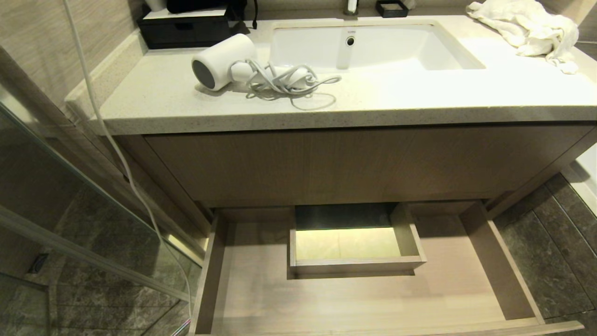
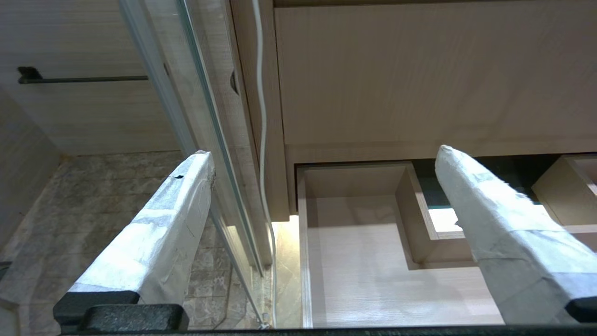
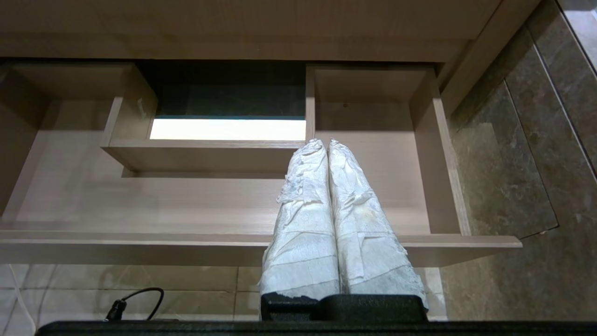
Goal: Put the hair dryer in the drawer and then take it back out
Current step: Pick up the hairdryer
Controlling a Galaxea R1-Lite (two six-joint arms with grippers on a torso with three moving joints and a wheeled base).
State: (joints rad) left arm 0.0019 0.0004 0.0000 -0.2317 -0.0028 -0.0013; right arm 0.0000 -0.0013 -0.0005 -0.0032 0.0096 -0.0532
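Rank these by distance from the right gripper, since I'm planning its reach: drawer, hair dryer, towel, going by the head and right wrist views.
1. Drawer, open right under the right gripper.
2. Hair dryer, up on the counter, left of the sink.
3. Towel, counter's far right back corner.
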